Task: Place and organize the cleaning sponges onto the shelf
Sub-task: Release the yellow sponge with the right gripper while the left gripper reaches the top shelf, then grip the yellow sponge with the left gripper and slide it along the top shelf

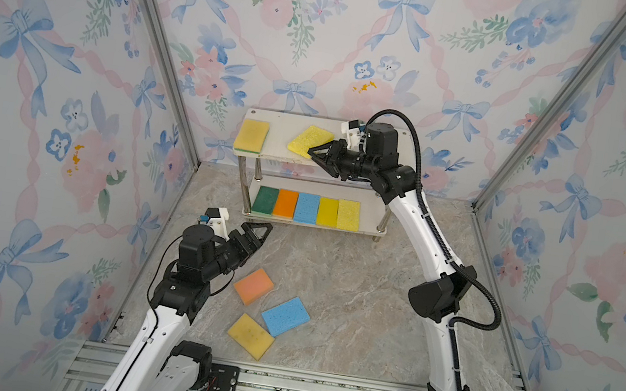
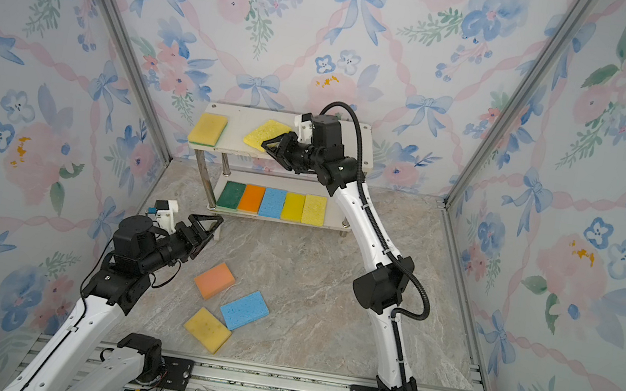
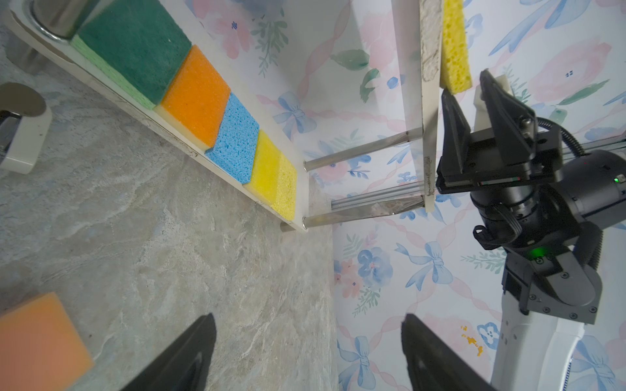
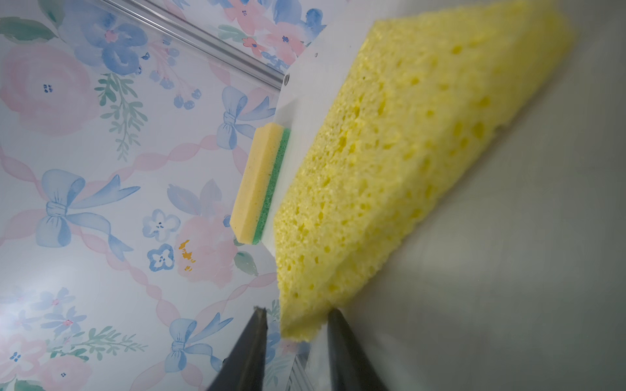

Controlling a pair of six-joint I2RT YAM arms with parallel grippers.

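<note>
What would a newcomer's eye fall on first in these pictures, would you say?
Probably the bright row of five sponges on the shelf's lower board. Next, the right gripper at the top board, its jaws around a corner of a skewed yellow sponge. Then an orange sponge, a blue sponge and a golden sponge loose on the table.

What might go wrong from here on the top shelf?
The porous yellow sponge lies skewed on the top board, a corner at its front edge between the parted jaws of the right hand; pulling back may drag it off.
Left skewed, it could crowd out the orange sponge, blue sponge and plain yellow sponge on the table.
</note>
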